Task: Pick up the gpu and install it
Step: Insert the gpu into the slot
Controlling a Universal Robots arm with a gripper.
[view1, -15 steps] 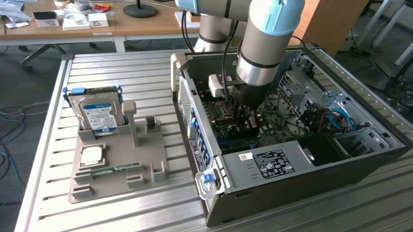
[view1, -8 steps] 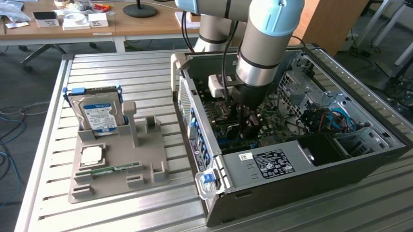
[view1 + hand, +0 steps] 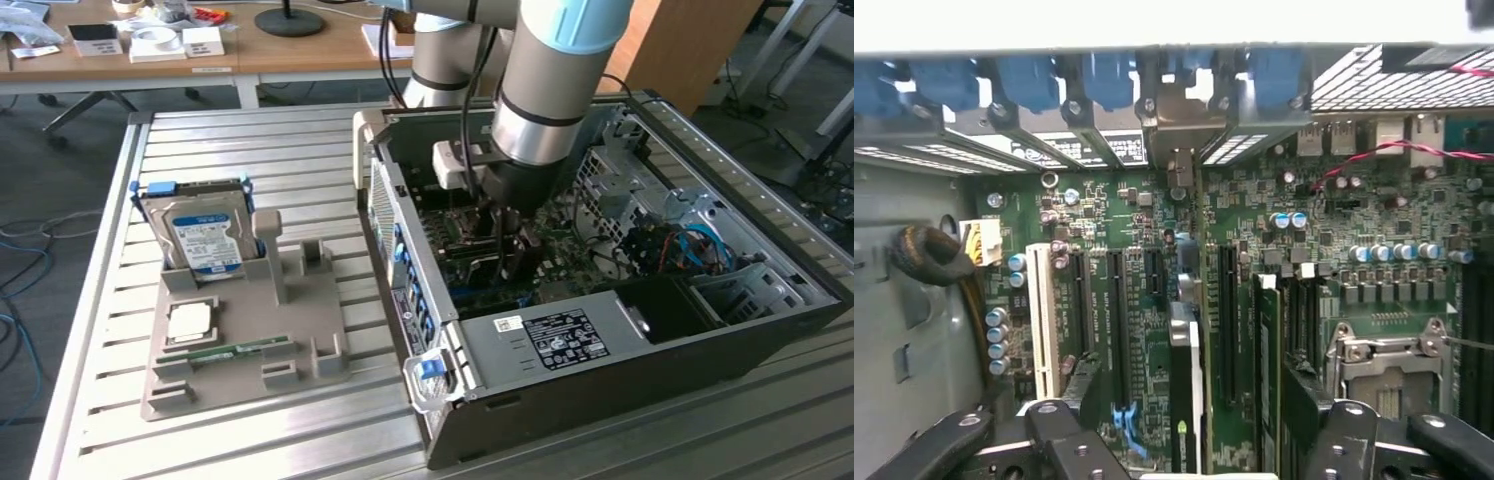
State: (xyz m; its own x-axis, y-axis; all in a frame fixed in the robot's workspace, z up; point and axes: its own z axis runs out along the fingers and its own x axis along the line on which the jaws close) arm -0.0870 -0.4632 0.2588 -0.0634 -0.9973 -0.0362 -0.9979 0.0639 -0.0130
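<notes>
From where I'm driving this, the computer case [image 3: 627,330] lies open on the table [image 3: 267,440], toward the exterior view's right. The parts tray [image 3: 240,355] sits beside it on the exterior view's left, with the hard drive [image 3: 203,240] standing at its far end and the RAM stick [image 3: 227,351] lying flat nearer the front. The arm [image 3: 554,70] reaches down into the case, gripper [image 3: 514,262] over the motherboard [image 3: 1144,300]. The gpu [image 3: 1186,390] stands on edge in a slot, between the gripper's fingers [image 3: 1069,440].
</notes>
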